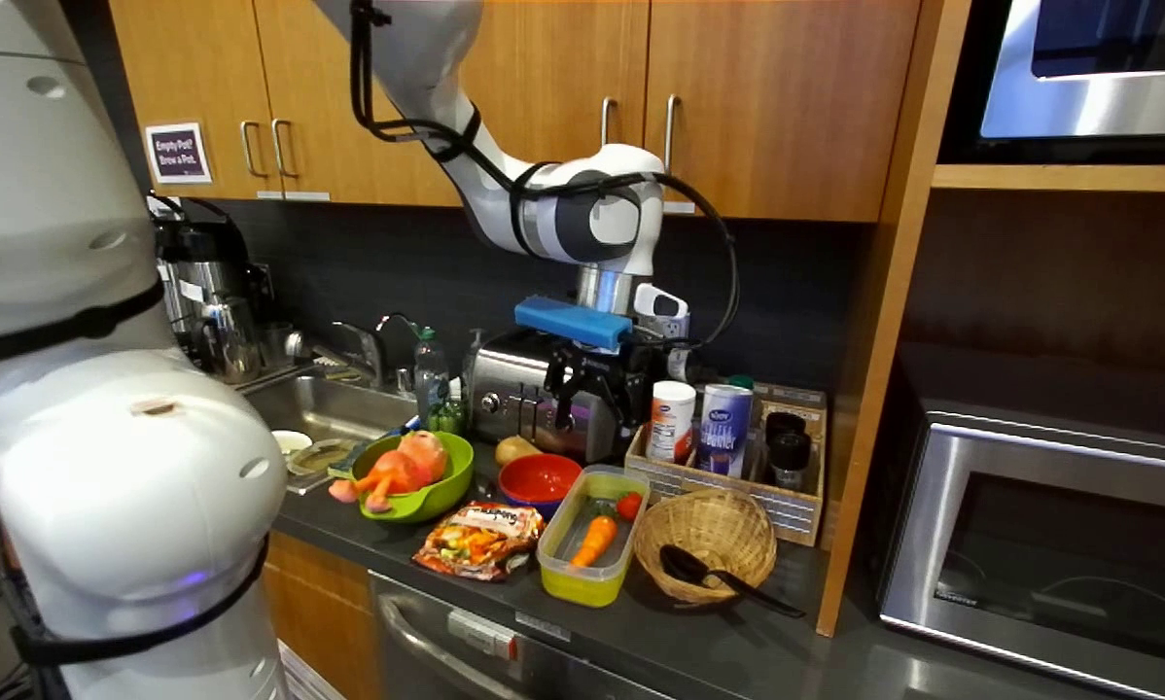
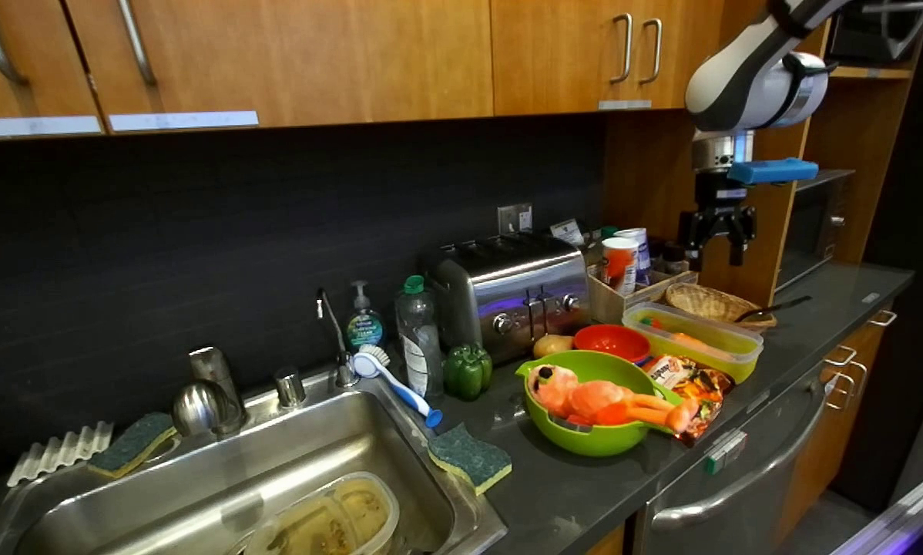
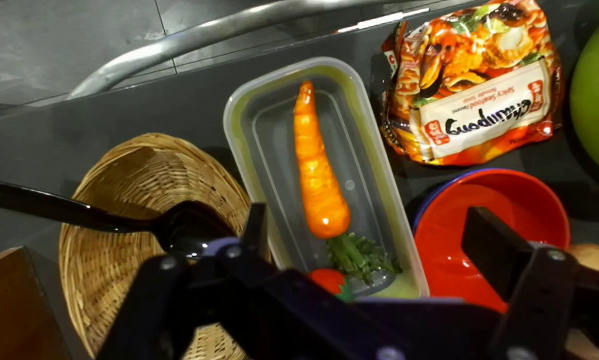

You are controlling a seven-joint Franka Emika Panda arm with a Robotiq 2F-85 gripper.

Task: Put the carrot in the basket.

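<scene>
The orange carrot (image 1: 595,541) with green leaves lies in the yellow-green plastic tub (image 1: 582,590). It also shows in an exterior view (image 2: 699,343) and lengthwise in the wrist view (image 3: 320,175), beside a red strawberry-like piece (image 3: 328,280). The tan wicker basket (image 1: 730,530) stands right beside the tub, also in the wrist view (image 3: 124,170). A black spoon (image 1: 756,591) rests in the basket with its handle over the rim. My gripper (image 1: 597,420) is open and empty, above the counter objects. In the wrist view the fingers (image 3: 372,235) stand apart, over the tub's leafy end and the red bowl.
A red bowl (image 3: 489,200) and a noodle packet (image 3: 474,90) flank the tub. A green bowl (image 2: 585,439) holds a pink-orange toy. Behind stand a toaster (image 2: 508,289) and a wooden box (image 1: 767,501) with canisters. A wooden panel (image 1: 869,389) rises beside the basket.
</scene>
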